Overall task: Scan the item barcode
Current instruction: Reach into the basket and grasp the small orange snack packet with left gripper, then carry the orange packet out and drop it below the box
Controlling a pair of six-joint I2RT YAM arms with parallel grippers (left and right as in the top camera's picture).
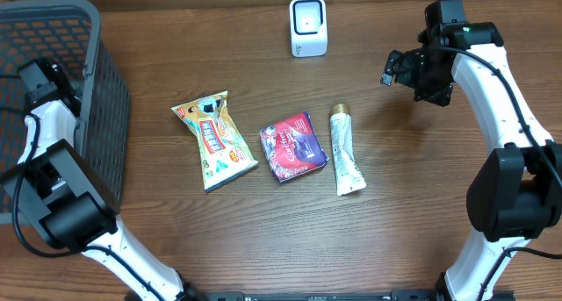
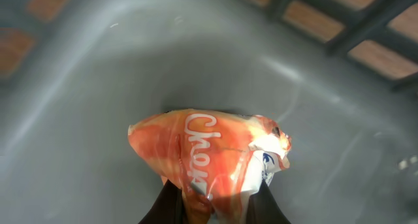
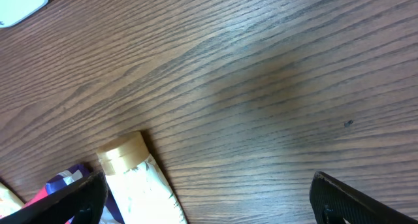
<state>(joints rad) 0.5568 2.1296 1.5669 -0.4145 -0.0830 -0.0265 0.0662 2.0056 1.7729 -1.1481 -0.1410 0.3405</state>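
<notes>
From my remote station, the left hand [image 2: 214, 208] is down inside the dark mesh basket [image 1: 107, 117] at the table's left edge, its two fingers [image 2: 166, 204] pinched tight on the lower end of an orange packet [image 2: 209, 152]; white script runs across the crinkled wrapper, with a patch of white and blue at its right side; the packet stands over the grey basket floor, though I cannot tell whether it touches it. On the overhead camera that packet is hidden behind the arm and the basket wall.

The right hand [image 1: 397, 68] hangs over bare wood at the far right of the table [image 1: 421, 204], jaws spread wide and gripping nothing; its wrist camera shows both dark fingers [image 3: 59, 201] far apart above the grain.

The white scanner [image 1: 308, 26] stands upright at the table's far edge, near the middle, well apart from both hands.

Three more goods lie in a row mid-table: a yellow-and-green snack packet [image 1: 213, 139] on the left; a purple packet [image 1: 293, 146] in the centre; a white tube [image 1: 346, 150] with a gold cap just beside it on the right, cap pointing toward the scanner's side of the table.
</notes>
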